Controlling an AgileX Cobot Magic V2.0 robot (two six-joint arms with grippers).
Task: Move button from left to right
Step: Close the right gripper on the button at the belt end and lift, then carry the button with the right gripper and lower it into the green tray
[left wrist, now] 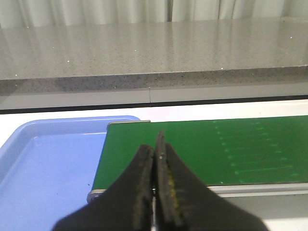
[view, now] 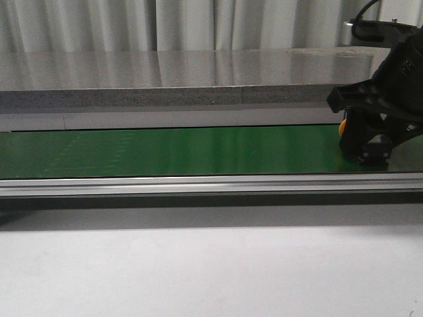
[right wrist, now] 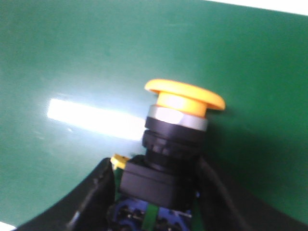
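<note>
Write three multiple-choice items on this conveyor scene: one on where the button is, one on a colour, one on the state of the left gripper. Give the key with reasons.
1. Where is the button?
A. In the blue tray
B. Between the fingers of the right gripper, over the green belt
C. On the grey counter

2. What colour is the button's head?
A. Red
B. Green
C. Yellow-orange

3. How does the left gripper stand?
A. Shut, holding nothing
B. Wide open
C. Shut on the button

Key:
1 B: the right wrist view shows the dark body set between the fingers, with the green belt behind.
2 C: the round cap is yellow-orange above a silver ring.
3 A: the left wrist view shows its fingers pressed together with nothing between them, over the belt's end beside the blue tray.
</note>
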